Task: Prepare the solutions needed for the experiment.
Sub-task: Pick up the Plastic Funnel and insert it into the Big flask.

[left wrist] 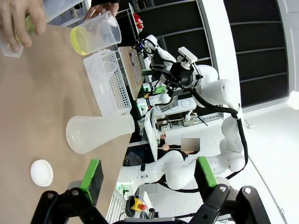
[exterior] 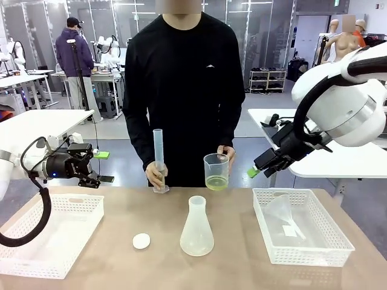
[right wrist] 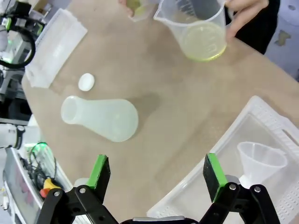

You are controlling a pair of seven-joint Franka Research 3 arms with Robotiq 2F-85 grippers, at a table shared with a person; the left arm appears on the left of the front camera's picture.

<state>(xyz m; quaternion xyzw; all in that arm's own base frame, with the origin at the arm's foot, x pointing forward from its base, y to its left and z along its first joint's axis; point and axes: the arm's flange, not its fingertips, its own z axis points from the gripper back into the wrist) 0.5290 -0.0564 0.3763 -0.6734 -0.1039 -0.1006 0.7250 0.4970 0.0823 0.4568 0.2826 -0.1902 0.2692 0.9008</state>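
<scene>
Across the table, the person's hand holds a clear beaker at the far edge, and the solutions are just a shallow yellow-green layer in the bottom of it. Their other hand keeps a tall graduated cylinder upright near the beaker. Closer to me, a translucent flask stands mid-table, with a small white disc near it, off to my left. My left gripper hangs at the table's left end near the left basket, jaws wide apart with nothing between them. The right gripper is the same deal: spread wide, empty, up near the right basket, which has a funnel lying in it.
</scene>
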